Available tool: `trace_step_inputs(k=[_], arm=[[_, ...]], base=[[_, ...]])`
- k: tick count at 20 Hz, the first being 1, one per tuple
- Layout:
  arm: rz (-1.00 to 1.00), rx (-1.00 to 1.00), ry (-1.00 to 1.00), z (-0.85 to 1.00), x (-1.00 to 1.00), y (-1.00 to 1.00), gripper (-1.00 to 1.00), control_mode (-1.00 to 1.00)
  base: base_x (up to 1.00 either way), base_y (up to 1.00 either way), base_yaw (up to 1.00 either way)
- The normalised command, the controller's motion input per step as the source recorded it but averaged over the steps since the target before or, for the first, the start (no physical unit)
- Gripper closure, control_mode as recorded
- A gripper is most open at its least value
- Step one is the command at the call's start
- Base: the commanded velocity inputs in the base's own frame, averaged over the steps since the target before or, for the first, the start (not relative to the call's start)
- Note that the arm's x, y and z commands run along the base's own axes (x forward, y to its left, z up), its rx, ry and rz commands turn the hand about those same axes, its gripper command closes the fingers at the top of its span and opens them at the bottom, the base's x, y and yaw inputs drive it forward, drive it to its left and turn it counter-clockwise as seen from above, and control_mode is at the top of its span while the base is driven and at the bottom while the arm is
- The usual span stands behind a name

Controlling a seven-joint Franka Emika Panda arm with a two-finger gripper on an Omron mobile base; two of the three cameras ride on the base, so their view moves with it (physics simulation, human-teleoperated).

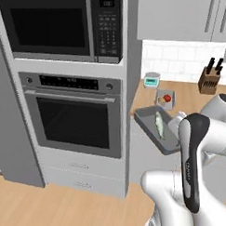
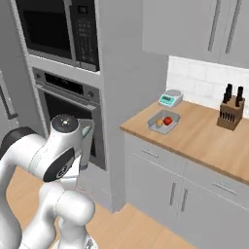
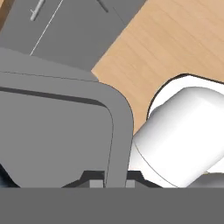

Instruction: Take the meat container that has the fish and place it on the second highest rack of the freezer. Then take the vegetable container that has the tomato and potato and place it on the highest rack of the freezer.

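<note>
Hanging in the air beside the oven column, the meat container — a grey tray tilted toward the camera — carried the fish lying lengthwise inside it. Its near end met the white arm in the left base view, and in the hand view the gripper pinched the tray's rim between its dark fingertips, the grey wall rising straight out of the narrow gap between them.

Farther back, the vegetable container sat on the wooden bench, near its left end, well apart from the held tray. Inside it the tomato and the potato lay side by side, close together.

Just behind that container stood a small kitchen scale against the tiled wall, and a knife block was set farther right on the bench. To the left rose the built-in oven with a microwave above it — both doors shut.
</note>
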Motion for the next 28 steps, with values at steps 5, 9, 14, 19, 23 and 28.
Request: trace_step_inputs(k=[5, 9, 14, 19, 23, 28], arm=[[0.00, 0.00, 0.00, 0.00, 0.00, 0.00, 1.00, 1.00], [0.00, 0.00, 0.00, 0.00, 0.00, 0.00, 1.00, 1.00], [0.00, 0.00, 0.00, 0.00, 0.00, 0.00, 1.00, 1.00], [0.00, 0.00, 0.00, 0.00, 0.00, 0.00, 1.00, 1.00], [0.00, 0.00, 0.00, 0.00, 0.00, 0.00, 1.00, 1.00], [0.00, 0.00, 0.00, 0.00, 0.00, 0.00, 1.00, 1.00]], base=[[-0.43, 1.00, 0.42], [0.51, 1.00, 0.22], [0.96, 0.97, 0.16], [0.52, 0.79, 0.49], [0.88, 0.98, 0.36], [1.00, 1.00, 0.09]])
